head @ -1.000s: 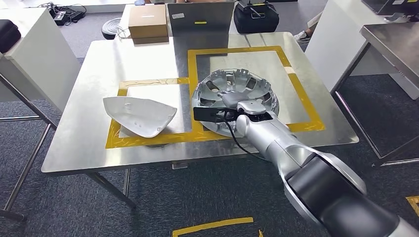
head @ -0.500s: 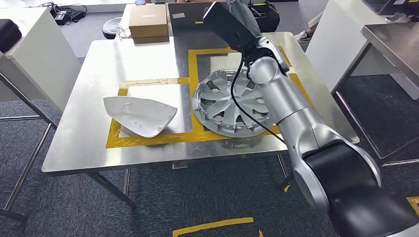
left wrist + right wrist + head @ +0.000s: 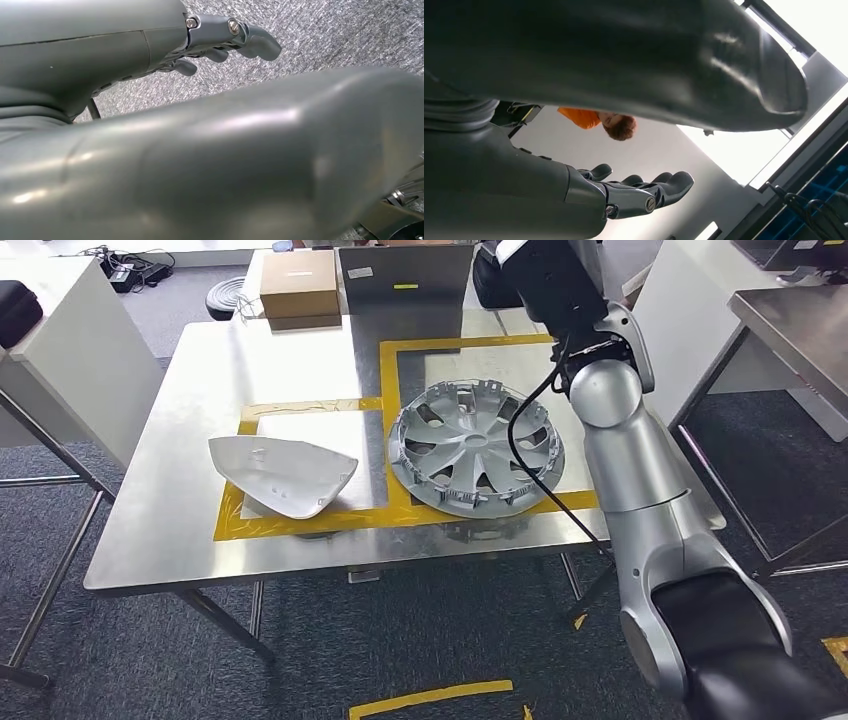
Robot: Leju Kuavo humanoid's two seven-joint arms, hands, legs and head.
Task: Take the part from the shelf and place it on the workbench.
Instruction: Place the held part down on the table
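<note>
The wheel cover (image 3: 476, 448) lies flat in the centre of the frame on the workbench (image 3: 190, 390), straddling the yellow tape (image 3: 388, 390), and the right hand (image 3: 634, 192), seen in its wrist view, has its fingers apart and holds nothing; the left hand (image 3: 220, 42) hangs over the carpet, fingers loosely curled around nothing. The risk I judge is the raised right arm at the upper right sweeping low and catching the cover's rim, or its dangling black cable (image 3: 530, 455) snagging a spoke and dragging it; no brand or writing can be read, the cardboard box (image 3: 298, 285) is plain.
</note>
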